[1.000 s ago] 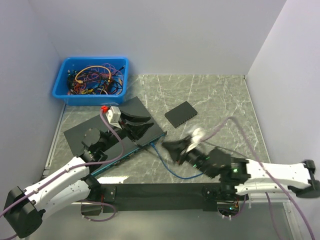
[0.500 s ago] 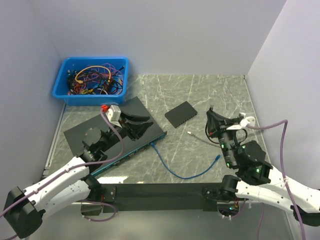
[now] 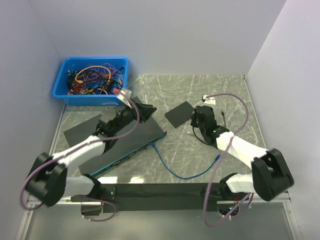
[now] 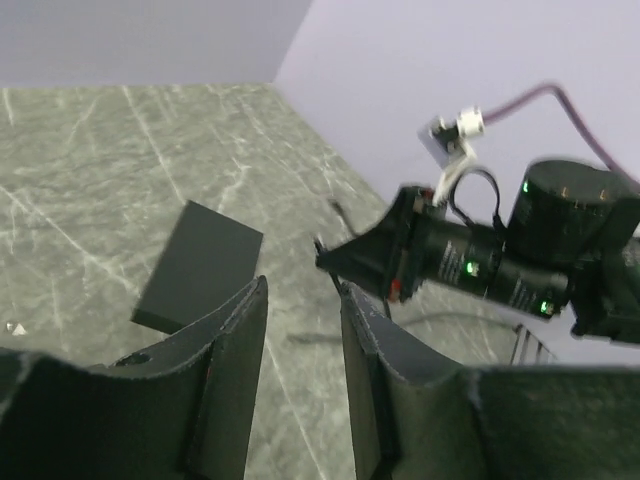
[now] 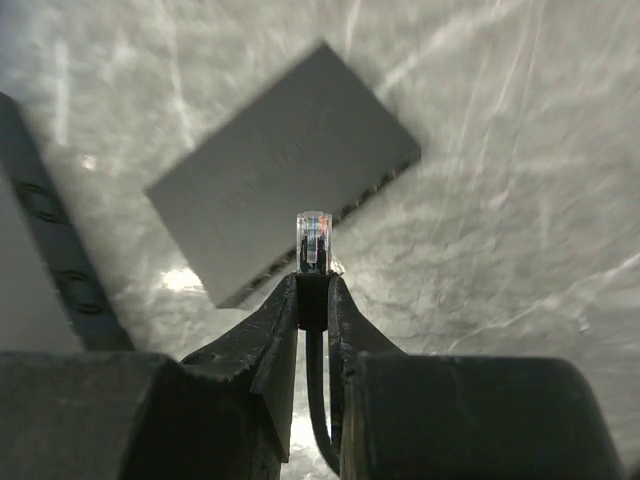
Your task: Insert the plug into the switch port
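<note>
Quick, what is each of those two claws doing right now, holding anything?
Left gripper: open, holding nothing.
Right gripper: closed, pinching the plug just below its clear tip.

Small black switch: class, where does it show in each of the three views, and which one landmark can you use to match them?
Top external: small black switch mid-table, just left of the right gripper.
Left wrist: switch left of centre.
Right wrist: switch upper centre, behind the plug.
Shared landmark: the right gripper, pointing at the switch.
</note>
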